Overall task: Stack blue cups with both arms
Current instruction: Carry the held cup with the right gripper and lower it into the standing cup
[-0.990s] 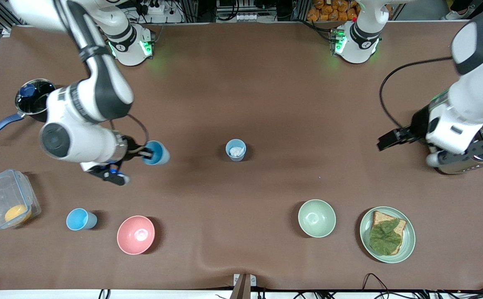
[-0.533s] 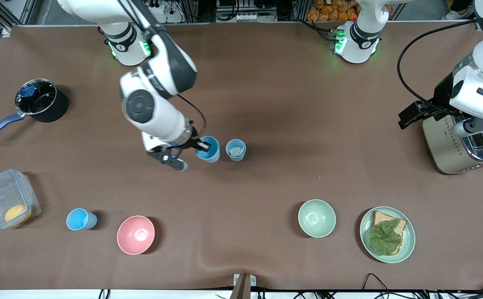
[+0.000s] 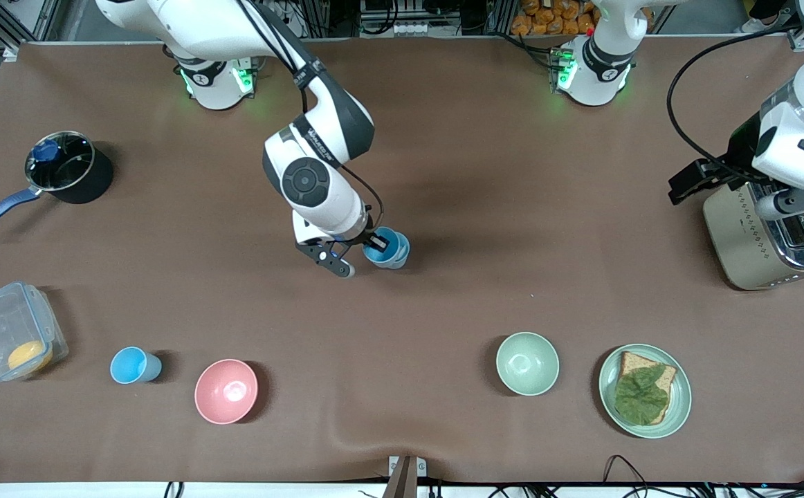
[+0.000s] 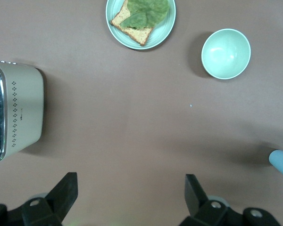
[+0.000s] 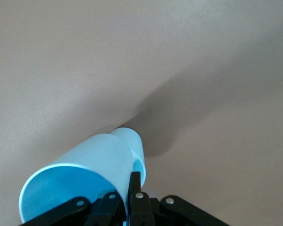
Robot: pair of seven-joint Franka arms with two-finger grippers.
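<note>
Right wrist view alone: two blue cups (image 5: 101, 162).

Held cup (image 3: 379, 247) over table-centre cup (image 3: 398, 257).

Both arms are glossy white with rounded shells and black bands at the joints; the right arm (image 3: 319, 173) has a round dark grey cap on its elbow joint and a thin black cable looping down to its wrist. The left arm (image 3: 800, 131) trails a longer black cable. Each base glows green. The left gripper (image 4: 132, 202) has black, angular fingers with silver screws.
</note>
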